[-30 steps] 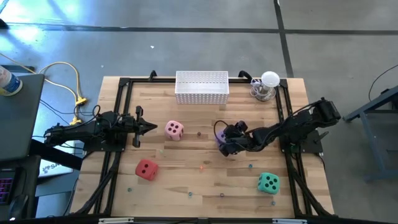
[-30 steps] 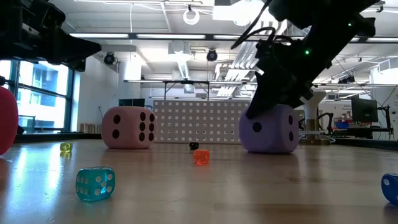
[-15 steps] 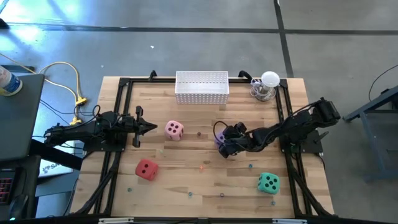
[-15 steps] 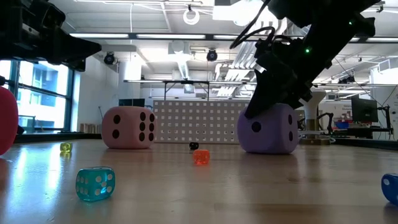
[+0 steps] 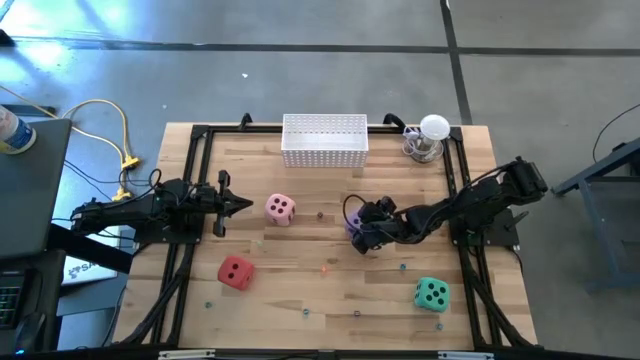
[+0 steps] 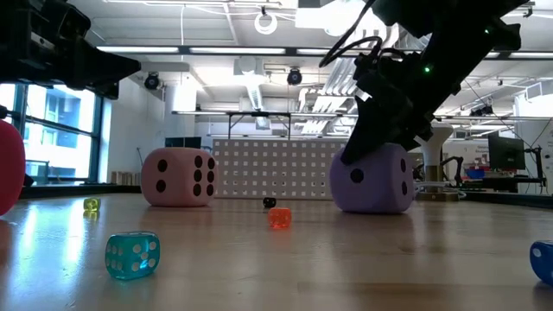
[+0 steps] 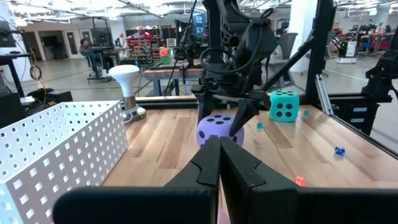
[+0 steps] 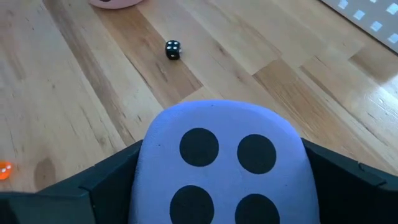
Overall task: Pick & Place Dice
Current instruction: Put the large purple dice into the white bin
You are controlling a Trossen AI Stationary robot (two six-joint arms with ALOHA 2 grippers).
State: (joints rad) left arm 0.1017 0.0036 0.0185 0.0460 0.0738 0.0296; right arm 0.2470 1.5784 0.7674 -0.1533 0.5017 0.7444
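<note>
Since a second ago almost nothing on the table has shifted: the right gripper (image 5: pixel 360 226) still straddles the purple die (image 6: pixel 374 178) near the middle of the table, its fingers (image 8: pixel 93 180) spread wide on either side of the cube and now drawing slightly inward. They already press the foam. The die rests on the wood with a four-pip face toward the right wrist camera.

The left gripper (image 5: pixel 243 205) hangs above the table's left part, its fingers (image 7: pixel 208 165) pressed together on nothing, pointing toward the pink die (image 5: pixel 280 208), which sits just beyond its tip. The red die (image 5: pixel 235 272) lies nearer the front left, well apart from the others, and the teal-green die (image 5: pixel 432 293) stands at the front right.

A white perforated basket (image 5: pixel 324 141) stands at the table's far edge, with a small white lamp (image 5: pixel 431 132) to its right. Tiny dice lie scattered on the boards: a black one (image 8: pixel 173 50) between the pink and purple cubes, an orange one (image 6: pixel 279 218) and a translucent blue one (image 6: pixel 132 256) closer to the front.
</note>
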